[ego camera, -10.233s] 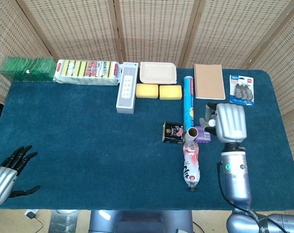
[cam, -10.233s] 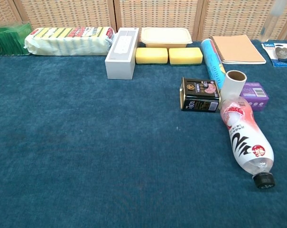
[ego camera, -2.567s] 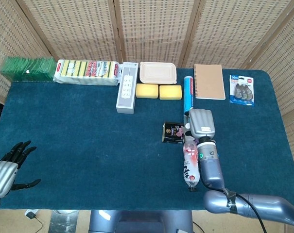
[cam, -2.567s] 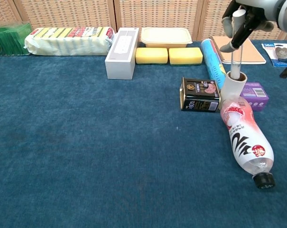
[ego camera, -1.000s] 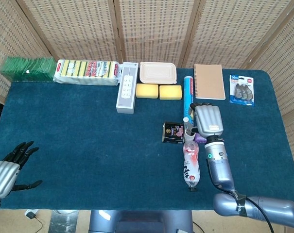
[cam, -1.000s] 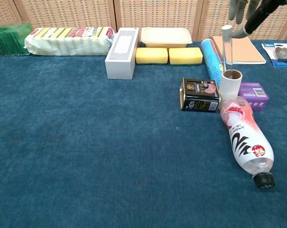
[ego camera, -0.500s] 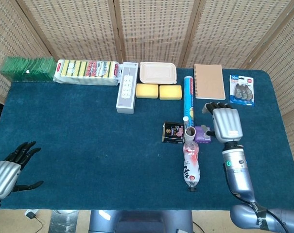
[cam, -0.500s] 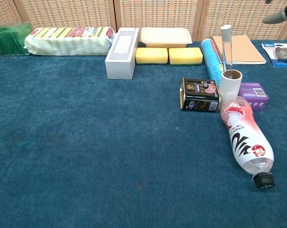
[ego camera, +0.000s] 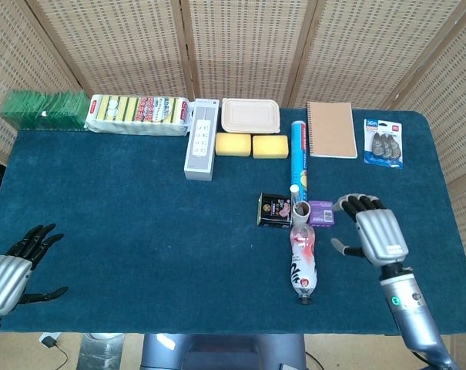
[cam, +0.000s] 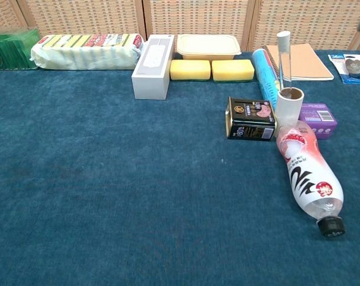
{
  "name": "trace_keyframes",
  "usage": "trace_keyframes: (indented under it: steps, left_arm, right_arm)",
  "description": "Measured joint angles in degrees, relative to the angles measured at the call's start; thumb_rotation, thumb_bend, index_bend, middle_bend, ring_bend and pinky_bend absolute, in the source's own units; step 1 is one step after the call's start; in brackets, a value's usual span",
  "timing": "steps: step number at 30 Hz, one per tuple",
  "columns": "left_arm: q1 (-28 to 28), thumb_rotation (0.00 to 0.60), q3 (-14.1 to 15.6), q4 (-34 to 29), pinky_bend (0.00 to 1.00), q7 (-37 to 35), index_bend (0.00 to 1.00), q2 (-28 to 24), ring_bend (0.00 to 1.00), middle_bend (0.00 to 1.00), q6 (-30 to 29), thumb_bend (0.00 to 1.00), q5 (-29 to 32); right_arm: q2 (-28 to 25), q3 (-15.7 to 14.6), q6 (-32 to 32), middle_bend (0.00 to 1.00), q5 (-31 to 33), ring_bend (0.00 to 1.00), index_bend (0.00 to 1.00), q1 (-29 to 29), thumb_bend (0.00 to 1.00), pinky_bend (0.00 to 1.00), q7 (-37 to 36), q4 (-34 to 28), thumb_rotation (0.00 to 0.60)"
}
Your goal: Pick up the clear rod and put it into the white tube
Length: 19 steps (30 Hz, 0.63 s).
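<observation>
The clear rod (cam: 284,58) stands upright inside the white tube (cam: 290,106), its white-capped top sticking well above the rim. From the head view the tube (ego camera: 301,210) shows as a small ring beside the purple box, with the rod's top (ego camera: 294,189) just behind it. My right hand (ego camera: 375,235) hangs open to the right of the tube, holding nothing, fingers apart. My left hand (ego camera: 15,270) is open at the table's near left corner, far from the tube. Only a fingertip of my right hand shows in the chest view, at the top right edge.
A plastic bottle (cam: 309,177) lies on its side in front of the tube. A black tin (cam: 251,118) and a purple box (cam: 318,120) flank it; a blue cylinder (cam: 265,70) lies behind. A notebook (ego camera: 331,129), sponges (ego camera: 251,145), a white box (ego camera: 200,139) line the back.
My right hand has let go of the rod and drawn back to the right and toward me, almost leaving the chest view. The rod stays standing in the tube.
</observation>
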<state>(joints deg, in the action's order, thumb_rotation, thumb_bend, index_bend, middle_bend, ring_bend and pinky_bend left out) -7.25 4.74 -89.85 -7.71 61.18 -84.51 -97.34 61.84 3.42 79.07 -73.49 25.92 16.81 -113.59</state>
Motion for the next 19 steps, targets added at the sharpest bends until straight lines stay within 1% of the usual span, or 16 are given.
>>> trace_keyframes:
  steps: [3, 5, 8, 11, 14, 19]
  left_arm:
    - [0.17, 0.453, -0.11, -0.03, 0.23, 0.27, 0.11, 0.15, 0.02, 0.06, -0.21, 0.11, 0.24]
    - [0.22, 0.450, -0.12, -0.02, 0.23, 0.26, 0.11, 0.16, 0.02, 0.06, -0.31, 0.11, 0.25]
    - [0.36, 0.446, -0.16, 0.10, 0.23, 0.18, 0.11, 0.22, 0.02, 0.06, -0.63, 0.11, 0.27]
    - [0.46, 0.449, -0.24, 0.30, 0.23, 0.13, 0.11, 0.35, 0.02, 0.06, -0.80, 0.11, 0.37]
    - [0.45, 0.451, -0.25, 0.32, 0.23, 0.13, 0.11, 0.41, 0.02, 0.06, -0.78, 0.11, 0.36]
    - [0.43, 0.454, -0.10, 0.28, 0.23, 0.73, 0.11, 0.61, 0.02, 0.06, -0.56, 0.11, 0.18]
  right_arm:
    - [0.81, -3.21, 2.93, 0.28, -8.14, 0.23, 0.33, -3.51, 0.24, 0.22, -2.90, 4.53, 0.525]
    - [1.78, -5.09, 5.89, 0.27, -13.25, 0.22, 0.33, -6.00, 0.24, 0.21, -4.73, 8.77, 0.516]
    - [3.54, -7.31, 10.89, 0.27, -18.55, 0.22, 0.33, -9.61, 0.24, 0.21, -7.35, 14.74, 0.517]
    - [5.22, -9.19, 15.72, 0.26, -22.45, 0.22, 0.33, -13.18, 0.24, 0.21, -10.78, 19.94, 0.518]
    - [6.65, -10.28, 19.10, 0.26, -24.74, 0.22, 0.33, -16.08, 0.24, 0.21, -14.50, 23.32, 0.516]
    - [8.49, -10.99, 21.21, 0.26, -26.60, 0.22, 0.32, -18.65, 0.24, 0.21, -19.51, 25.85, 0.519]
